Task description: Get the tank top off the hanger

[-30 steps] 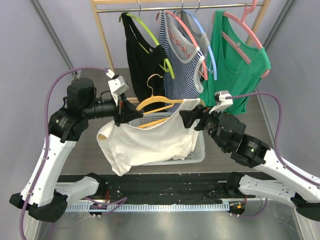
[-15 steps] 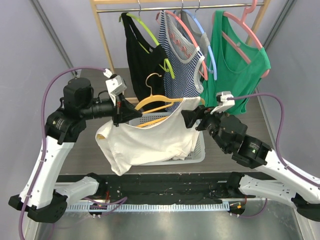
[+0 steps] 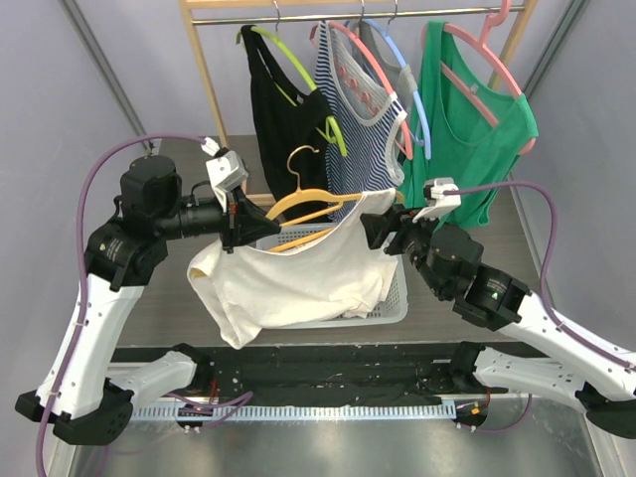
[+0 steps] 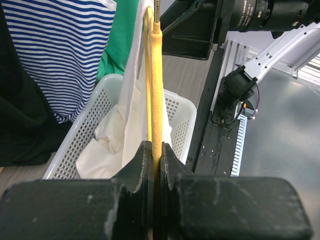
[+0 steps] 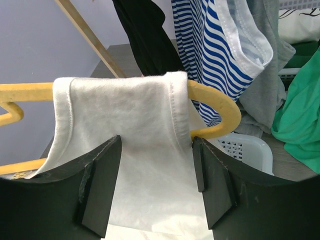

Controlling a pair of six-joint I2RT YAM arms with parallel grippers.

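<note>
A white basket [image 3: 394, 298] sits on the table [image 3: 164, 303].

striped top [image 3: 360, 134] close behind hanger [image 3: 310, 204], basket [image 3: 398, 298] beneath

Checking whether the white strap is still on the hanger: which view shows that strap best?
Right wrist: the white strap drapes over the yellow hanger, inside the open right gripper. Top external shows it small; left wrist only edge-on.
</note>
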